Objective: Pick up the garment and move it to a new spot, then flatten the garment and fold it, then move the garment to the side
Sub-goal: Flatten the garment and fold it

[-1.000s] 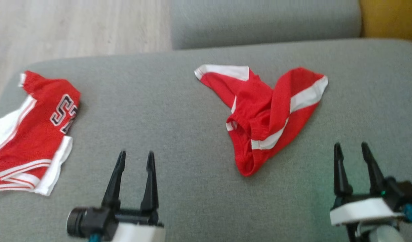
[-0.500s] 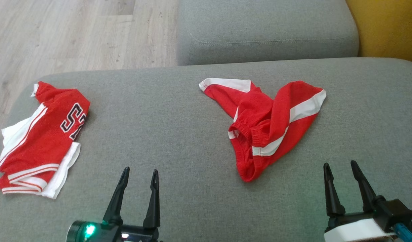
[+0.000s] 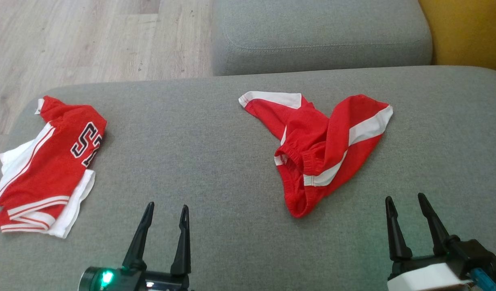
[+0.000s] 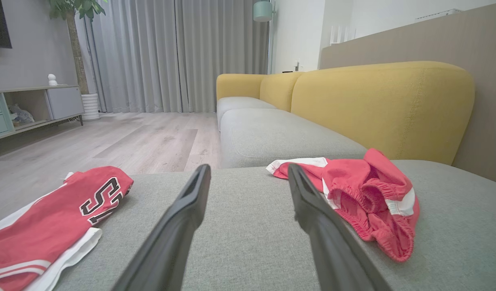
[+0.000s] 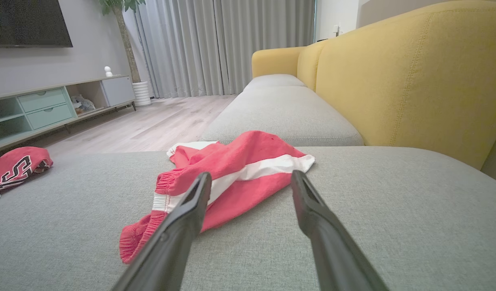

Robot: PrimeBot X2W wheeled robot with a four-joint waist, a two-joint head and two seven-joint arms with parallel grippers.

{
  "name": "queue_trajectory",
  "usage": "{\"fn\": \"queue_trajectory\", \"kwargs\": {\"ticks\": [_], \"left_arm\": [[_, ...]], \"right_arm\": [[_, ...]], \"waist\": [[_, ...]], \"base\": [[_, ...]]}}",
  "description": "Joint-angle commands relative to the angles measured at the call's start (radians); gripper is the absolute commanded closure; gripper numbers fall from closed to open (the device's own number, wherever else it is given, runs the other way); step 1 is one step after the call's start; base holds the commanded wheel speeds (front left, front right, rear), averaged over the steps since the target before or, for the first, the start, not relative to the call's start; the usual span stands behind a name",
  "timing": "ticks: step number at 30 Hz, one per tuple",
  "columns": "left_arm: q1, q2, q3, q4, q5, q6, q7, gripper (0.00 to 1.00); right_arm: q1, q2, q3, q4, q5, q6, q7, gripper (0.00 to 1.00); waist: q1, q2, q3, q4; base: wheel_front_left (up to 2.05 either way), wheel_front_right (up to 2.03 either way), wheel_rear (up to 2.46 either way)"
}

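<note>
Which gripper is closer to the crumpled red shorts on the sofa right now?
Right. The right gripper hangs open just right of the red shorts, by their near edge; the left gripper is farther off, to their left.

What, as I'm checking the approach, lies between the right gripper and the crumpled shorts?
Nothing visible does. Bare cushion separates the open right gripper from the shorts; the jersey lies far to the left.

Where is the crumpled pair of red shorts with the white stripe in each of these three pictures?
Head view: the red shorts lie right of centre on the grey cushion.
Left wrist view: the red shorts sit at middle right.
Right wrist view: the red shorts lie near the centre.
Shared landmark: the lettered red jersey, at the far left in every view.
</note>
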Motion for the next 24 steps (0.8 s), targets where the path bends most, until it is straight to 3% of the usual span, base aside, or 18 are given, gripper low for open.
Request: {"fn": "queue_trajectory", "kwargs": {"ticks": [1, 14, 24], "left_arm": [[-0.027, -0.009, 0.03, -0.028, 0.012, -0.002, -0.009, 0.0], [-0.032, -0.01, 0.015, -0.011, -0.009, 0.006, -0.009, 0.0], [-0.101, -0.01, -0.042, 0.076, -0.086, -0.039, -0.009, 0.0]], "right_arm": [[-0.029, -0.007, 0.025, -0.03, 0.004, -0.001, -0.003, 0.0], [-0.038, -0.007, 0.041, -0.02, 0.01, -0.001, -0.003, 0.0], [-0.071, -0.007, 0.064, -0.038, 0.0, -0.001, -0.003, 0.0]], "waist": [[0.0, 0.0, 0.001, 0.0], [0.0, 0.0, 0.013, -0.021], [0.0, 0.0, 0.084, -0.134]], "base": [[0.0, 0.0, 0.0], [0.0, 0.0, 0.0], [0.0, 0.0, 0.0]]}}
